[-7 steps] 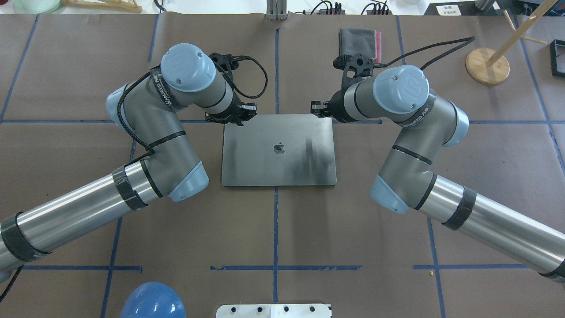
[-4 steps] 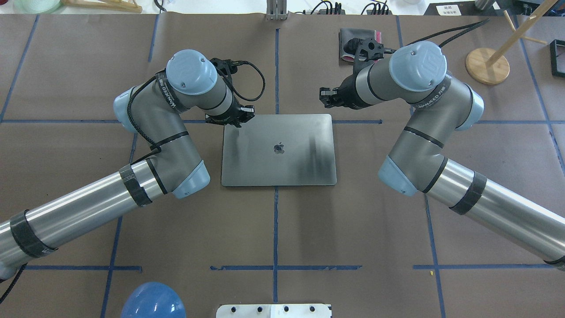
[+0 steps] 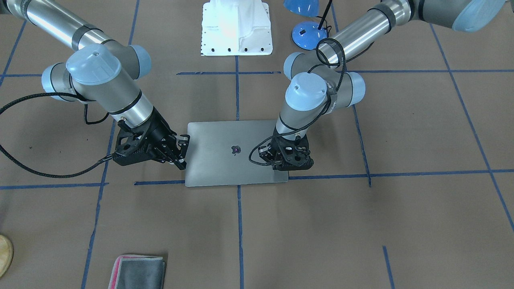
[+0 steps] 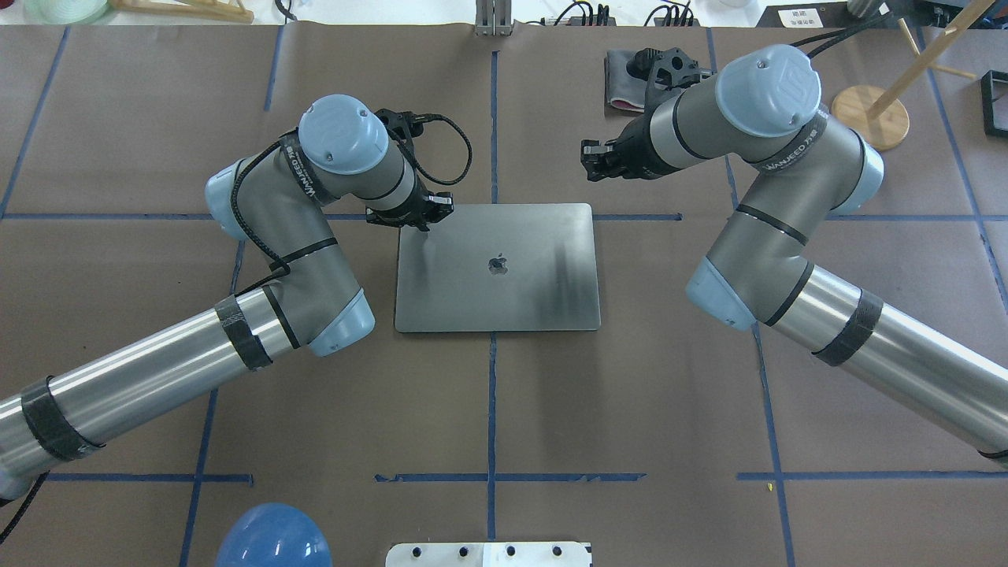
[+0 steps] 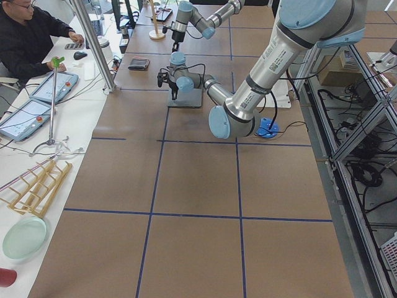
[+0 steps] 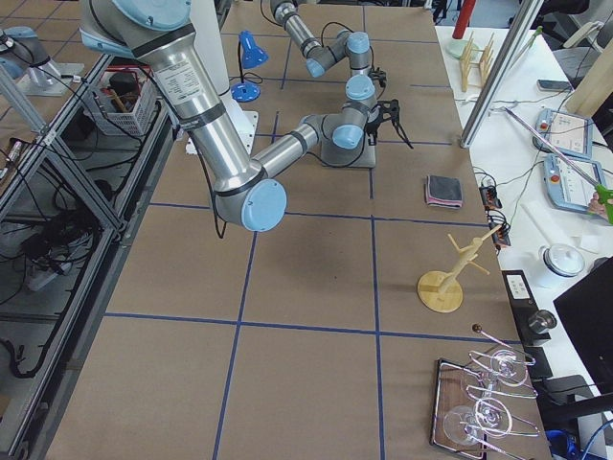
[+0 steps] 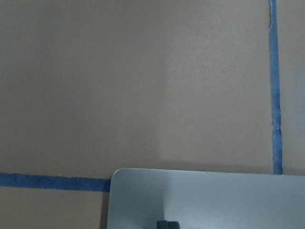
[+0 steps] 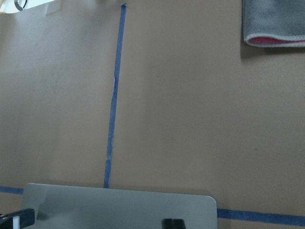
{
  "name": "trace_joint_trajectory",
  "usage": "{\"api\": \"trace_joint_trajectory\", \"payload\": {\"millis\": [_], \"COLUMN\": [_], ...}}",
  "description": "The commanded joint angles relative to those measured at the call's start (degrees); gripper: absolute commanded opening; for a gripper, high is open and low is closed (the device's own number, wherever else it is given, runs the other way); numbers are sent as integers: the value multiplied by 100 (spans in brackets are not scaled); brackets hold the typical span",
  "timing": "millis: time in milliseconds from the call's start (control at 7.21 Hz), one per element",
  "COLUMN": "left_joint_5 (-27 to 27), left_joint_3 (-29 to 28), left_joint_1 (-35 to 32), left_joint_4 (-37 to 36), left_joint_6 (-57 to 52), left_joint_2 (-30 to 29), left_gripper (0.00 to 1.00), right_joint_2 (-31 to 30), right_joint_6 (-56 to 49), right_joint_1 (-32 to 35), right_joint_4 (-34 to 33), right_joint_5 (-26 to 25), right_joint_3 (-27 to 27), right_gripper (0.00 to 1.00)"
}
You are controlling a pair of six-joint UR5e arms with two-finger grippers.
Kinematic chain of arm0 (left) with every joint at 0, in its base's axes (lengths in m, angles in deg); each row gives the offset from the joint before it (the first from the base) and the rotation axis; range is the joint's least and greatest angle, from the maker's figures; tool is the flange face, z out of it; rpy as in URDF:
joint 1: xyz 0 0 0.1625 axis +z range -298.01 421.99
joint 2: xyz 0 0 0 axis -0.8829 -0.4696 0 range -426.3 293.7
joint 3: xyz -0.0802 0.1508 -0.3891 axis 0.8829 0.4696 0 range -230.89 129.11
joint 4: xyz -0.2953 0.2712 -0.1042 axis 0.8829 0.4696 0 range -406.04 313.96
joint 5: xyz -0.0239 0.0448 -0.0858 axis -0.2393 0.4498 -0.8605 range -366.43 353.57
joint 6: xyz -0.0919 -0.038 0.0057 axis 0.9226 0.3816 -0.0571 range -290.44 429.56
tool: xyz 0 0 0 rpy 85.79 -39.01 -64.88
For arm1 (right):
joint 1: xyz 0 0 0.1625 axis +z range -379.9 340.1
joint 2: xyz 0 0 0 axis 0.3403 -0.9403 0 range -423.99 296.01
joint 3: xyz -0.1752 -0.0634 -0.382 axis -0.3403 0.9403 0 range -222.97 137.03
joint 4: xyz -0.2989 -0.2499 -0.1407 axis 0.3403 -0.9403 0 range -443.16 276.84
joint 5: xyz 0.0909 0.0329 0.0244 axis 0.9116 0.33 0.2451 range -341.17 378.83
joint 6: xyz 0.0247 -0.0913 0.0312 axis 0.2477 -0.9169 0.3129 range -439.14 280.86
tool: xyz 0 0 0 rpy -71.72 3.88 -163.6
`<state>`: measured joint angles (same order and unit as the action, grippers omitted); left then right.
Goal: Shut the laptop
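— How many things are on your bench, counted?

— One slim space-grey metal laptop (image 4: pixel 496 268). It lies flat with the lid down and the logo up, in the middle of the brown paper-covered bench (image 4: pixel 630 394). There is one small folded grey cloth with a pink edge (image 3: pixel 138 273), well apart from the laptop on the far side, by my right arm. And two hands, both mine.

— How do the hands stand?

— My left hand (image 4: pixel 427 213) has its fingers pressed together, with the tips over the lid's far left corner. I cannot tell whether they touch it. My right hand (image 4: pixel 592 161) is shut and holds nothing. It is off the laptop, out beyond its far right corner.

— What differs from a second ago?

— The laptop has not moved, and my left hand has come down lower. My right hand was then right at the lid's far right corner. It has since drawn away toward the cloth.
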<state>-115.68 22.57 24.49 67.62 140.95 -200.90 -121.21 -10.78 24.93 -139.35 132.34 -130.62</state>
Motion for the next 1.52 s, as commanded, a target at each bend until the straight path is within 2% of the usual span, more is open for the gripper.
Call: {"api": "trace_joint_trajectory", "payload": {"millis": [0,139,277,416,554,693,832,970,1248,1386], "left_joint_5": [0,-9,-426,-1188,-1491,-1494,-1538,-1538,-1538,-1521], "left_joint_3": [-104,-78,-8,10,211,796,1141,1466,2073,2311], "left_joint_1": [15,-28,-212,-605,-774,-933,-1430,-1705,-2425,-2750], "left_joint_4": [16,94,95,86,51,42,34,-27,-1172,-1910], "left_joint_6": [-3,-12,-12,-12,-3,-29,-125,-866,-2718,-3493], "left_joint_2": [4,-5,4,13,161,745,1221,1617,2400,2656], "left_gripper": [0,0,0,43,99,100,100,100,100,100], "right_joint_2": [0,0,-9,-35,-122,-506,-710,-990,-1500,-2034], "right_joint_6": [-7,-7,-7,-7,-7,-76,-521,-1230,-3283,-4381], "right_joint_1": [70,87,131,227,420,639,902,1105,1518,1886], "right_joint_4": [3,3,-15,-6,-6,-15,-76,-520,-2413,-2771], "right_joint_5": [101,101,197,372,609,785,961,1032,946,997], "right_joint_3": [-6,-6,-6,-23,-119,-320,-401,-593,-1268,-1472], "right_gripper": [1,1,3,23,60,100,100,100,100,100]}}
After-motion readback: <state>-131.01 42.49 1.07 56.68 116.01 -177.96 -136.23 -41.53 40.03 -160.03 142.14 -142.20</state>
